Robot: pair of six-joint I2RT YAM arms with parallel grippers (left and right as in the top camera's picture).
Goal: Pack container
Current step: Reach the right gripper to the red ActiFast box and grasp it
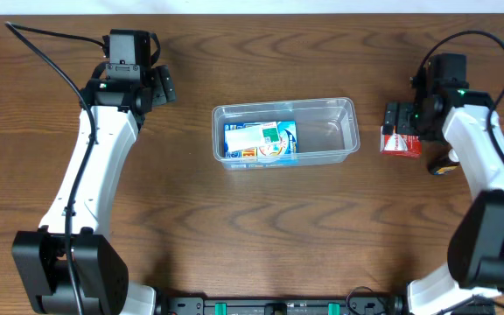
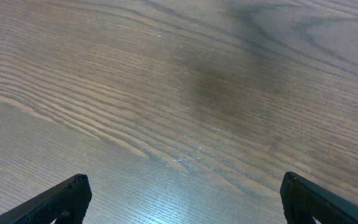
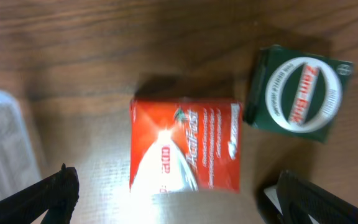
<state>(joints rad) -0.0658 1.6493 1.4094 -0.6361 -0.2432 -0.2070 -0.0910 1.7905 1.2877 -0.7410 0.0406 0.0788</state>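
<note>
The clear plastic container [image 1: 344, 131] lies in the middle of the table. A blue and white box [image 1: 261, 142] lies in its left half. My right gripper [image 1: 399, 115] is open and hovers over a red box [image 1: 401, 143] just right of the container. In the right wrist view the red box [image 3: 185, 143] lies flat between my open fingers [image 3: 179, 205], with a dark green box [image 3: 300, 93] beside it and the container's corner [image 3: 2, 143] at the left edge. My left gripper [image 1: 160, 86] is open and empty at the far left, over bare wood [image 2: 182, 202].
A small yellow and black object [image 1: 444, 166] lies by the right arm, right of the red box. The table is dark brown wood [image 1: 261, 227]. The arm bases stand at the front edge.
</note>
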